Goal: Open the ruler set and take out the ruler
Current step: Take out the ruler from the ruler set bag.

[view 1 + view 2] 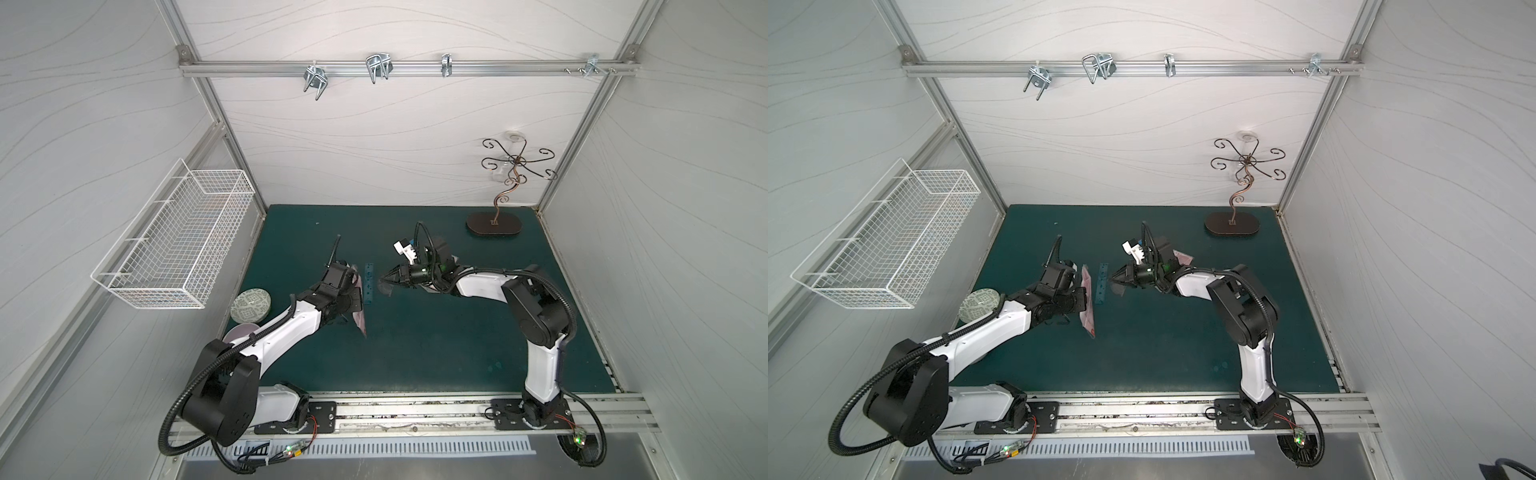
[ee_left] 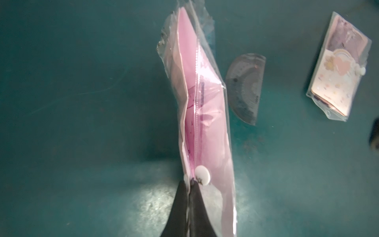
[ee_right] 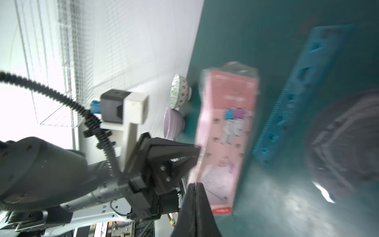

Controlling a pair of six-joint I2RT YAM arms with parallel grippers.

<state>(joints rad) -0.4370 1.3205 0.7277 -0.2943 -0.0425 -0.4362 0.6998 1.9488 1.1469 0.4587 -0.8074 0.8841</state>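
Note:
The ruler set is a clear pouch with a pink card insert [image 2: 205, 102], held up on edge above the green mat [image 1: 436, 340]. My left gripper [image 2: 189, 182] is shut on the pouch's rim beside its white snap button [image 2: 202, 175]. In both top views the pouch [image 1: 360, 309] [image 1: 1088, 309] hangs at the left arm's tip. A blue ruler [image 1: 368, 284] [image 1: 1101, 284] [image 3: 303, 86] lies flat on the mat between the two grippers. My right gripper [image 1: 384, 279] [image 3: 195, 184] is shut with nothing in it, just right of the ruler. A smoky half-round protractor [image 2: 244, 88] lies under it.
A second packet with a pink card [image 2: 338, 67] lies behind the right arm. A patterned bowl [image 1: 251, 305] and a purple bowl [image 1: 239, 332] stand at the mat's left edge. A wire basket [image 1: 174, 241] hangs on the left wall. A metal hook stand [image 1: 494, 224] stands back right.

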